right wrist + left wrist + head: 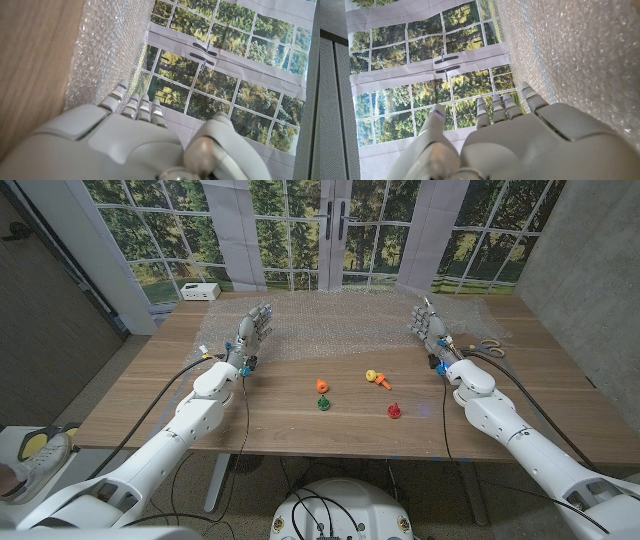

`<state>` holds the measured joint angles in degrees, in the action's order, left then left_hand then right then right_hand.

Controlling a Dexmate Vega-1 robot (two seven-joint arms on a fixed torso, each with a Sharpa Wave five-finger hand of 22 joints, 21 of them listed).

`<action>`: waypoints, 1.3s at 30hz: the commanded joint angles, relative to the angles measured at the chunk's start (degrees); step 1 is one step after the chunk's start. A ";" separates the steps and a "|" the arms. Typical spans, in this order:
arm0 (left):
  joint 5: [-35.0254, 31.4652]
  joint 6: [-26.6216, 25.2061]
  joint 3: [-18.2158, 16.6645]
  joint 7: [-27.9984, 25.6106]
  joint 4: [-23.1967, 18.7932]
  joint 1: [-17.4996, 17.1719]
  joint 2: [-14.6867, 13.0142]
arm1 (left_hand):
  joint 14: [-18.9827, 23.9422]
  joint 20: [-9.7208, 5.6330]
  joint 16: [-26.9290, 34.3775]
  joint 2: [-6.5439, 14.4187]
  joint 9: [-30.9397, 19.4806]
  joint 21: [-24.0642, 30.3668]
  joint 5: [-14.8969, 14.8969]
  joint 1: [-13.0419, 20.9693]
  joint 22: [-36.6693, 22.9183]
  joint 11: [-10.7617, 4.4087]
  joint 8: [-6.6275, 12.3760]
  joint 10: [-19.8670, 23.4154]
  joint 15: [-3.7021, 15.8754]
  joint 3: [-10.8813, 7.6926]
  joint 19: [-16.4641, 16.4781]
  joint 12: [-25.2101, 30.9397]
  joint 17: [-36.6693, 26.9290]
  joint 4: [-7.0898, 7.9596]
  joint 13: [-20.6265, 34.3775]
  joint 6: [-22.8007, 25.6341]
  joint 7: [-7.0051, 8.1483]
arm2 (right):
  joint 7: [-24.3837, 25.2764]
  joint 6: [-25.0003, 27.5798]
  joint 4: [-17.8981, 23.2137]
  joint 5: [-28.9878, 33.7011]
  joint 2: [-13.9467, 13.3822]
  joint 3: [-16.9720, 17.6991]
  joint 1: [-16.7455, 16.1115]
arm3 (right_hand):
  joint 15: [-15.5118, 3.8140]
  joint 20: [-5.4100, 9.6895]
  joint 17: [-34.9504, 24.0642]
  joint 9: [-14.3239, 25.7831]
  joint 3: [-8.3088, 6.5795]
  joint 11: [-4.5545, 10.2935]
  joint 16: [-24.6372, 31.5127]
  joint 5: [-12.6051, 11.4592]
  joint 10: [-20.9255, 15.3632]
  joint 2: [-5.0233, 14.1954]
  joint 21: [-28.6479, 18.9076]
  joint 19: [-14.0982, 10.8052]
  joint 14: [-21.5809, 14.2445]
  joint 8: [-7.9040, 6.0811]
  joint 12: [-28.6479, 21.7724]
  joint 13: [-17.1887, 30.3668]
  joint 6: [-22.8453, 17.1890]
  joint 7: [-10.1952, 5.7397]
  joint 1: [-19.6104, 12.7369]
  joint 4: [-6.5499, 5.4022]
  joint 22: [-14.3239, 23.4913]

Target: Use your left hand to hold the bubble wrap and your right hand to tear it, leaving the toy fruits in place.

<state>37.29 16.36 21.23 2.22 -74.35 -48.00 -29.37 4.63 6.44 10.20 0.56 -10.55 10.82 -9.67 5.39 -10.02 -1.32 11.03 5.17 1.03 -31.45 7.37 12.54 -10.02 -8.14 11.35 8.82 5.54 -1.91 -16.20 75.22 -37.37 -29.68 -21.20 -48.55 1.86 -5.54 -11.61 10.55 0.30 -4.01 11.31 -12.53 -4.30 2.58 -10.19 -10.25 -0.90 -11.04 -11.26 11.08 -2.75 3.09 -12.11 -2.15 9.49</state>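
A clear bubble wrap sheet [340,330] lies spread over the far half of the wooden table [300,430]. My left hand [252,330] stands over the sheet's left part with its fingers straight and apart, holding nothing. My right hand [428,323] stands the same way over the right part. In front of the sheet lie an orange toy fruit [321,386], a green one [324,403], a yellow-orange one [376,377] and a red one [394,411]. The left wrist view shows my left hand [520,145] beside bubble wrap [580,55]. The right wrist view shows my right hand [125,145] beside bubble wrap [107,45].
A white box [200,291] sits at the table's far left corner. A pair of scissors lies to the right of my right hand. A shoe [35,450] shows at the lower left, off the table. A window-print backdrop hangs behind the table.
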 commanded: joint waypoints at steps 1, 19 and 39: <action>0.09 -0.39 0.16 0.40 0.46 0.23 -0.26 | 0.45 -0.02 0.40 0.07 -0.18 0.32 -0.19 0.54 -0.17 -0.02 0.37 0.55 -0.13 -0.46 0.49 0.43 -0.15 -0.02 0.22 0.50 0.00 | -0.21 0.49 0.66 -0.13 -0.43 -0.04 -0.35 | 0.29 0.05 -0.22 0.17 -0.01 -0.48 0.20 -0.27 0.12 0.03 -0.34 -0.36 0.38 -0.26 -0.24 0.20 -0.05 0.37 -0.50 -0.30 0.24; 0.67 1.01 -0.51 1.87 0.32 -1.24 -1.26 | -0.98 -0.34 0.00 0.27 -0.18 0.07 -0.17 0.81 -0.17 0.26 0.24 -0.52 0.03 -0.56 -0.33 -0.06 -0.16 -0.13 0.22 0.62 -0.31 | 1.94 -0.15 1.76 4.64 -1.65 -1.51 -0.04 | -0.52 2.50 -0.13 0.13 1.74 -0.22 -0.74 -0.04 2.35 -2.07 0.20 3.35 4.44 0.28 0.43 0.07 1.52 0.16 1.15 -0.46 0.21; 1.03 0.71 -0.16 5.76 2.19 -0.38 -2.63 | -1.99 -0.74 -0.02 0.34 -0.16 0.06 -0.15 0.99 -0.16 0.17 -0.06 -1.59 -0.02 -0.56 -0.84 -0.46 -0.15 -0.20 0.20 0.04 -0.32 | 10.10 2.64 6.84 15.81 -4.78 -3.87 0.19 | -2.66 2.61 0.31 0.06 2.26 0.91 -1.15 -0.26 5.57 -2.84 0.03 6.33 9.82 0.44 0.73 -0.08 3.34 -1.39 0.38 0.41 0.17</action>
<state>38.63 17.59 20.31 5.51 -73.13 -49.19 -31.13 2.97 5.81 10.20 0.86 -10.54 10.81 -9.67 5.69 -10.01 -1.12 11.03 3.70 1.01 -31.68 6.73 12.07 -10.01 -8.38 11.33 8.76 5.31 4.45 -13.83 79.96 -28.02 -32.72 -23.73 -48.48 -0.69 -2.69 -11.20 10.53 2.40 -3.15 10.15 -12.53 0.46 0.16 -9.95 -4.25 7.98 -10.78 -10.58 10.92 -0.10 1.65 -11.04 -2.41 9.47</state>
